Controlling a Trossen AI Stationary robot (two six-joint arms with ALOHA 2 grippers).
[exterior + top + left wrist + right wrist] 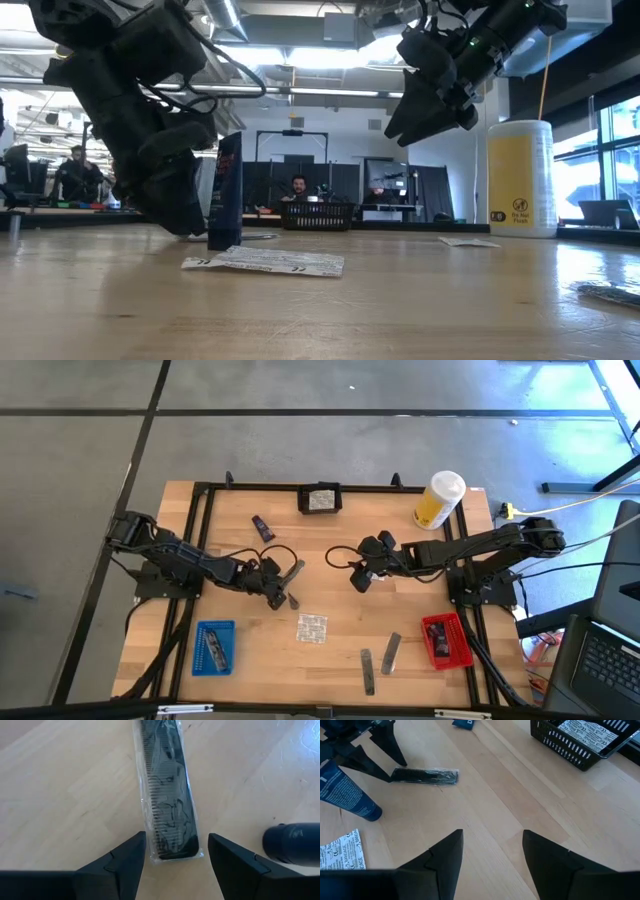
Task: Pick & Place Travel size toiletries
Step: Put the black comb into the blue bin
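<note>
A black comb in a clear wrap (167,795) lies flat on the wooden table; in the high view it is the slim grey stick (295,572). My left gripper (176,840) is open, low over the table. Its two fingers stand on either side of the comb's near end (175,851); no touch shows. A dark blue tube (225,190) stands upright on its cap end right beside that gripper (281,590). A foil sachet (311,628) lies flat closer to the table's front. My right gripper (360,575) hangs open above the table's middle, with nothing between its fingers (492,845).
A black basket (320,499) with sachets sits at the far edge, a second tube (262,528) lying near it. A yellow container (438,500) stands far right. A blue tray (214,647) is front left, a red tray (445,640) front right, with two grey sticks (380,660) between them.
</note>
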